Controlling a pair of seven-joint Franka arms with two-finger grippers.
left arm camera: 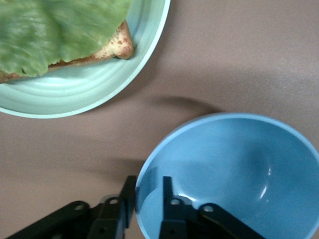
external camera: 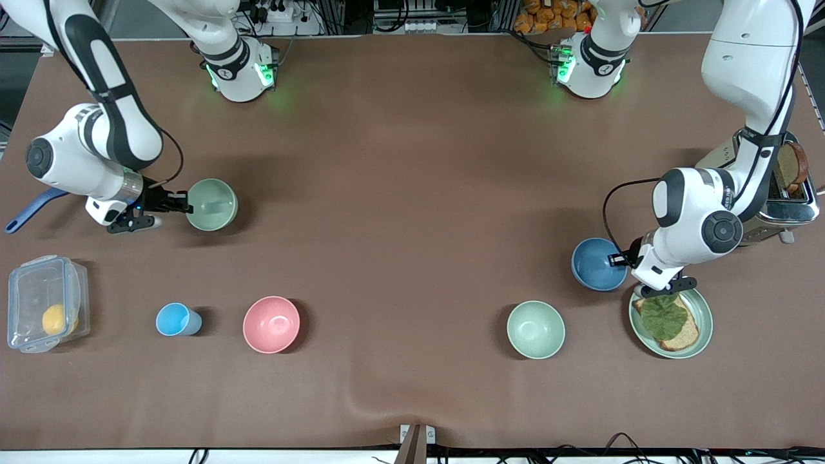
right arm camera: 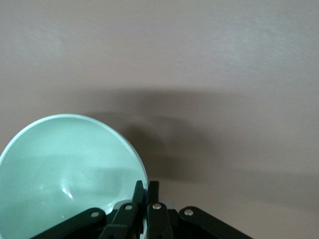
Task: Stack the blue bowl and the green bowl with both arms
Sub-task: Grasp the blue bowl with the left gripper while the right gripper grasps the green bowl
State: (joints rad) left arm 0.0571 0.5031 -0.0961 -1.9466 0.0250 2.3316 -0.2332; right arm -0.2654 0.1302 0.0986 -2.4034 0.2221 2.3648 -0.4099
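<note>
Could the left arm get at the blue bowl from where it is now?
Probably yes, it looks already there: the left gripper has one finger inside and one outside the rim of the blue bowl, closing on its wall. The plate with bread sits beside the bowl but not between them.

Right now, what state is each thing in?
Blue bowl: upright, rim between fingers of left pincer, not yet pinched.
Green bowl: rim pinched by right pincer.
Second green bowl: upright, free.
Pink bowl: upright, empty.
Plate: holds bread and leaf.
</note>
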